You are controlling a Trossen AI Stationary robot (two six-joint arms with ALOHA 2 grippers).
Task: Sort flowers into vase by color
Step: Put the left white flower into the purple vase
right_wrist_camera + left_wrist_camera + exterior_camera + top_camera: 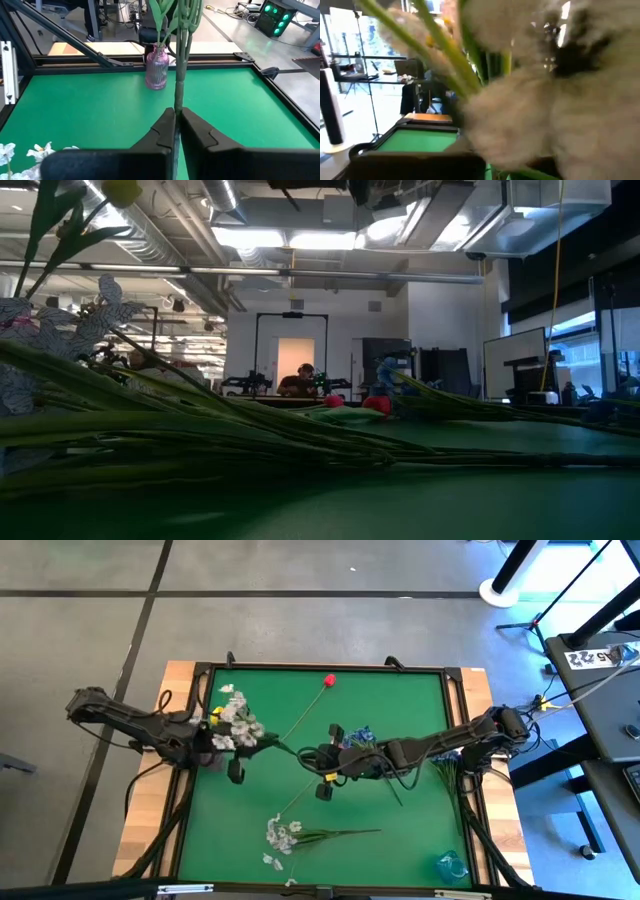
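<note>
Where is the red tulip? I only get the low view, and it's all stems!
Observer: Seen from above, the red tulip lies flat on the green mat, away from both tools.
Operator: Is a tool holding something?
Observer: Yes. The right wrist view shows the right tool shut on a green stem.
Operator: Is there a vase?
Observer: A pink vase stands upright on the mat with green stems in it.
Operator: And the other tool?
Observer: The left tool is at the mat's left side, by white blossoms.
</note>
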